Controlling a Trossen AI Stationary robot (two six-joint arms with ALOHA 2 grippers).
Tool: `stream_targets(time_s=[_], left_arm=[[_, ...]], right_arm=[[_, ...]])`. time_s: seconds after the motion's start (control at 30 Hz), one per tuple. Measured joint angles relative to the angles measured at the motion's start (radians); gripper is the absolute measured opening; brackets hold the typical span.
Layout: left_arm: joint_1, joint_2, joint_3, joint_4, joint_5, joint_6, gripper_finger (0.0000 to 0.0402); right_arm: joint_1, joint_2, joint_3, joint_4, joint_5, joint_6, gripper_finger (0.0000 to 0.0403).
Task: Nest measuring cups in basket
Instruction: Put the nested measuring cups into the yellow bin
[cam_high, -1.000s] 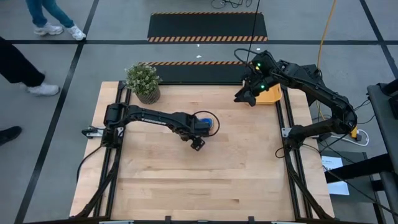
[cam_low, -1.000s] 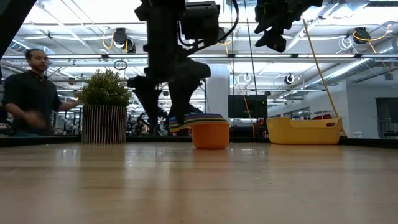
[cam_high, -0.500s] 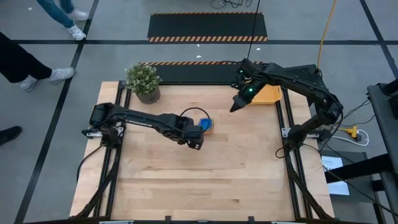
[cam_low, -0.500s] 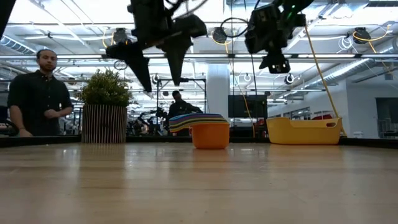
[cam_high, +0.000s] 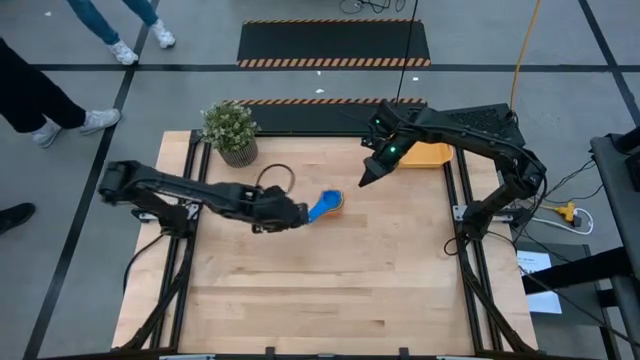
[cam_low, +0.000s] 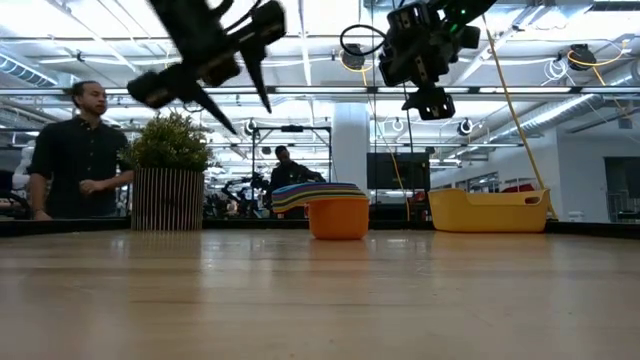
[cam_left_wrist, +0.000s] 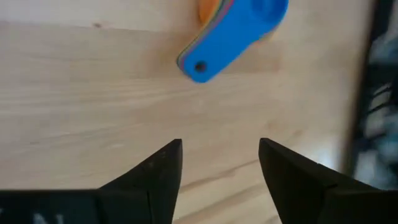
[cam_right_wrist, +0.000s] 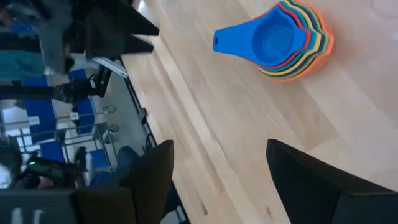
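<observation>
Wooden table (cam_high: 320, 290): nested measuring cups (cam_high: 325, 205), basket (cam_high: 432, 153), plant (cam_high: 231, 133)

Grey floor (cam_high: 90, 60) with black lines and 2 hazard-striped mats (cam_high: 333, 43); bright ceiling lights (cam_low: 575, 55) and pipes overhead.

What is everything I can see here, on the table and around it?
measuring cups: one nested stack, blue on top, orange at the bottom, mid-table.
basket: one, yellow-orange, far right corner of the table.
potted plant: one, green, far left corner.
table: one, light wood.
people: at least two, dark-clothed, beyond the table; one stands left of the plant in the low view.
left claw: one, dark, open, empty, just left of the stack.
right claw: one, dark, open, empty, raised between stack and basket.
</observation>
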Motion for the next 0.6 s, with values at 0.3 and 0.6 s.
stream_targets(time_s=[0.3,0.6], left_arm=[[-0.062,-0.112,-0.426,0.707,-0.223,-0.162,0.0203],[-0.13,-0.01,-0.473,0.697,-0.368,-0.252,0.0256]], right_arm=[[0.008,0.0,0.0,0.024,-0.001,0.117,0.0249],[0.04,-0.001,0.0,0.022,0.017,0.151,0.0249]])
